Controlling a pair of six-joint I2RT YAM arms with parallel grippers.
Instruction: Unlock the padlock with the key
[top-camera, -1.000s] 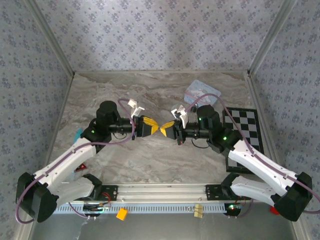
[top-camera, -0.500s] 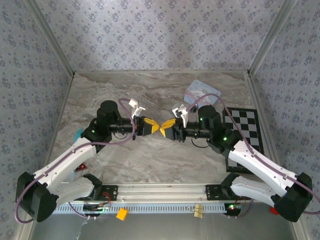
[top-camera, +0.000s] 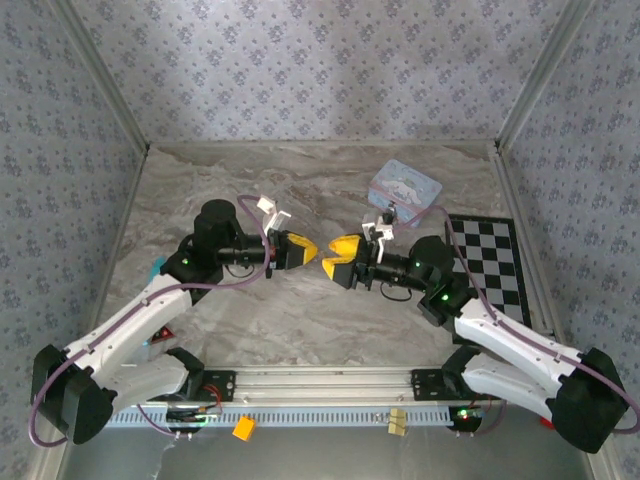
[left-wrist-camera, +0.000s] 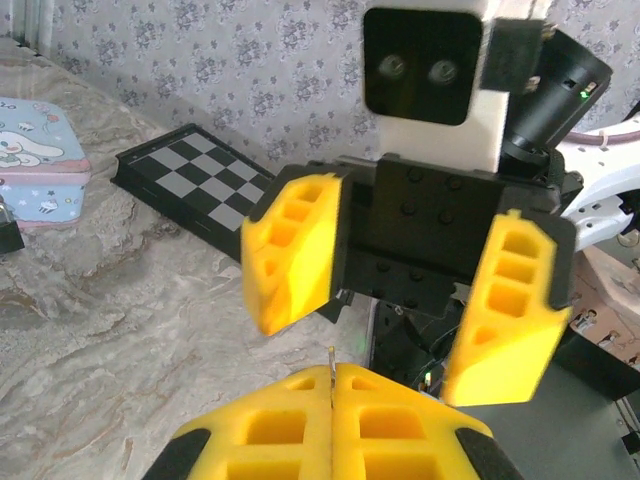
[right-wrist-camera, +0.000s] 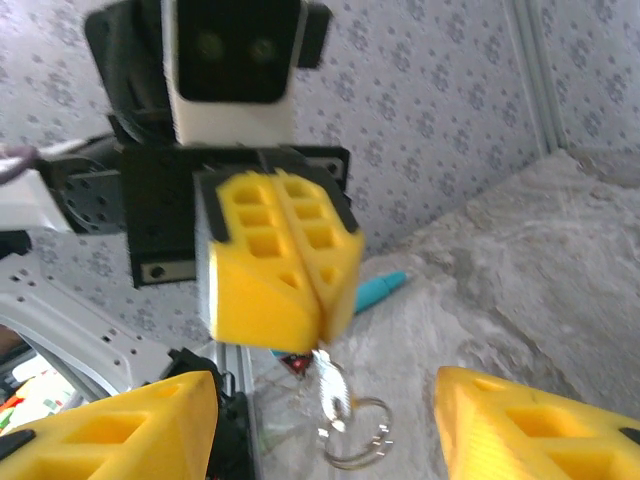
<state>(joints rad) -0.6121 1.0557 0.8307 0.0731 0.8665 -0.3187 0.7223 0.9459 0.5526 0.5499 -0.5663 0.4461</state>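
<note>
1. Yellow pads of the left gripper (right-wrist-camera: 315, 325) are pressed together on the key (right-wrist-camera: 330, 388), with its ring dangling below. The pinch needs to be firm, I judge, so the blade cannot twist.
2. Facing it, the right gripper (left-wrist-camera: 370, 340) has its jaws apart and holds nothing. It should probably go to take over the key.
3. Small, dark and blocky, the padlock (left-wrist-camera: 8, 232) lies on the marble table (left-wrist-camera: 150, 300) just beside the pale blue tin (left-wrist-camera: 40, 165), well apart from both grippers.
</note>
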